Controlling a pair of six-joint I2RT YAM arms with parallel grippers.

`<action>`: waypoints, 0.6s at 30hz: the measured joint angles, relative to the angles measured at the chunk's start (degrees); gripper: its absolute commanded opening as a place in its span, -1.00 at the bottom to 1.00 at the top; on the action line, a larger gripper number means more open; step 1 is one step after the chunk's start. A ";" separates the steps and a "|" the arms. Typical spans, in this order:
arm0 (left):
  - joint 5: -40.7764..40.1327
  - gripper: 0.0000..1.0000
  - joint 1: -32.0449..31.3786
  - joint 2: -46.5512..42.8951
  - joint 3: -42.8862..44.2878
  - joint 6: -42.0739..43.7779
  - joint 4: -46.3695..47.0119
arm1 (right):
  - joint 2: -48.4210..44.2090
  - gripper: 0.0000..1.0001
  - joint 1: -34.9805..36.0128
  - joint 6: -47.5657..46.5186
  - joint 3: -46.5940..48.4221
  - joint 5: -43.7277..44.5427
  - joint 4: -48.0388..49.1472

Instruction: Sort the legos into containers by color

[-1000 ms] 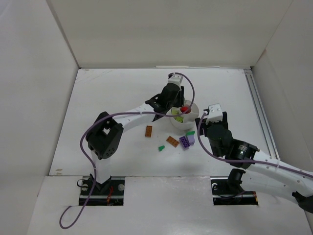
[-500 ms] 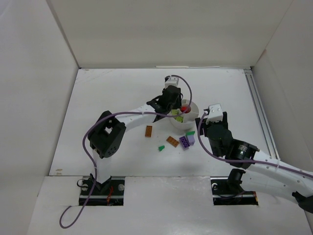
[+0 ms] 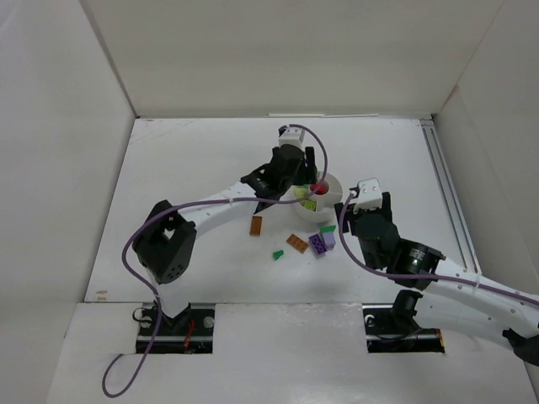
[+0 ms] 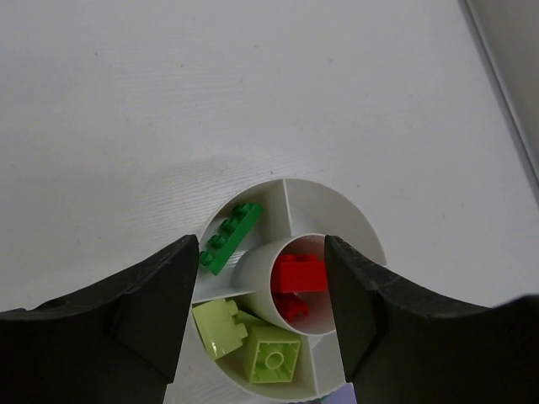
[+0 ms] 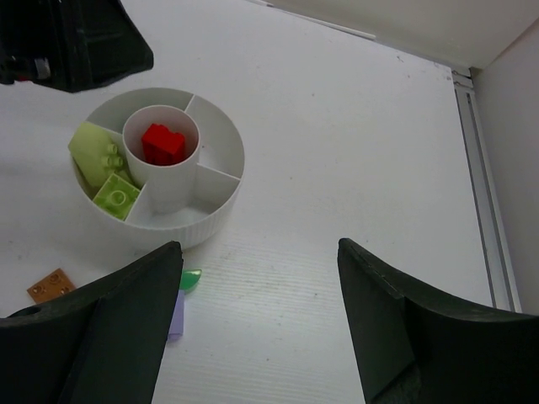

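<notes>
The containers are the sections of a round white tub point(image 4: 358, 231) point(image 3: 336, 185) point(image 5: 221, 160). My left gripper point(image 4: 263, 311) point(image 3: 310, 183) hangs open right above it, one finger on each side of the central cup. Two red legos point(image 4: 299, 273) point(image 5: 162, 143) lie in that cup. A green plate point(image 4: 230, 238) leans in one wedge, and two yellow-green bricks point(image 4: 221, 328) point(image 5: 118, 195) lie in another. My right gripper point(image 5: 257, 328) point(image 3: 347, 214) stands open and empty to the right of the tub. Loose legos lie in front of the tub: orange-brown point(image 3: 256, 225) point(image 3: 296, 243), green point(image 3: 277, 254) point(image 5: 190, 279), purple point(image 3: 317, 244).
White walls enclose the table on three sides. A metal rail point(image 3: 446, 194) point(image 5: 476, 185) runs along the right edge. A pale purple brick point(image 3: 329, 240) point(image 5: 176, 317) lies just beside my right gripper's left finger. The left arm's purple cable point(image 3: 324, 156) arcs over the tub.
My left gripper's jaws have opened above the tub, where the green plate now lies free. The left arm's elbow has swung left. The right arm has hardly moved.
</notes>
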 measured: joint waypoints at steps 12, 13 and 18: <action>-1.86 1.00 3.80 -24.85 -10.93 -4.07 -5.64 | 15.19 0.56 -0.02 -11.50 4.48 -26.38 0.13; -2.93 1.00 4.37 -27.87 -12.48 -5.14 -6.99 | 16.96 0.56 -0.02 -12.92 5.05 -29.94 0.28; -7.74 1.00 5.01 -45.62 -22.95 -12.46 -16.48 | 28.13 0.56 0.24 -18.43 7.52 -42.36 2.05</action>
